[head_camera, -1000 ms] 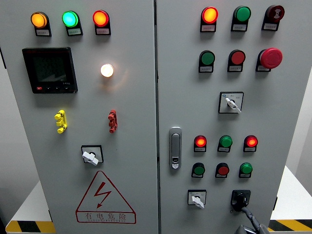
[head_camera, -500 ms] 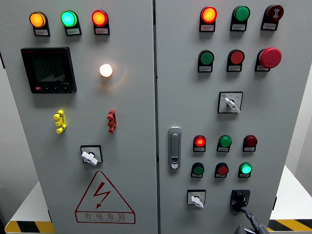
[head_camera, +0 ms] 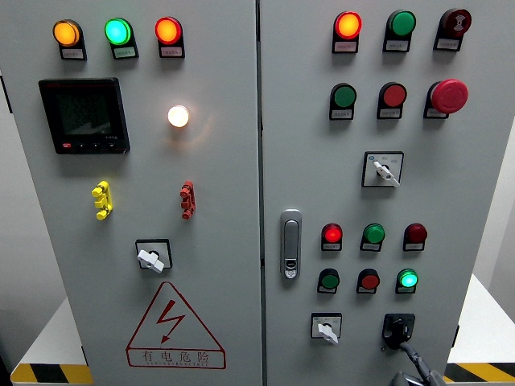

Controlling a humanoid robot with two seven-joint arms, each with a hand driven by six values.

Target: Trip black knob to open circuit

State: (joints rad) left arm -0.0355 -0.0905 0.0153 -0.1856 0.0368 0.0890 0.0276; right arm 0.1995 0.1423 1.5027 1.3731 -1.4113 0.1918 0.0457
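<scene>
The black knob sits at the bottom right of the right cabinet door, on a black square plate. My right hand comes up from the bottom edge just below it, and its dark tip reaches the knob's lower right side. Most of the hand is cut off by the picture's edge. Above the knob, the lower green lamp is lit and the red lamp over it is dark. My left hand is not in the head view.
A white rotary switch is left of the knob, and a door handle is near the seam. Another selector and a red mushroom button sit higher. The left door carries a meter, lamps and a warning triangle.
The red lamp at the right of the lower group has gone dark and the green lamp below it has lit up. The hand stays at the knob.
</scene>
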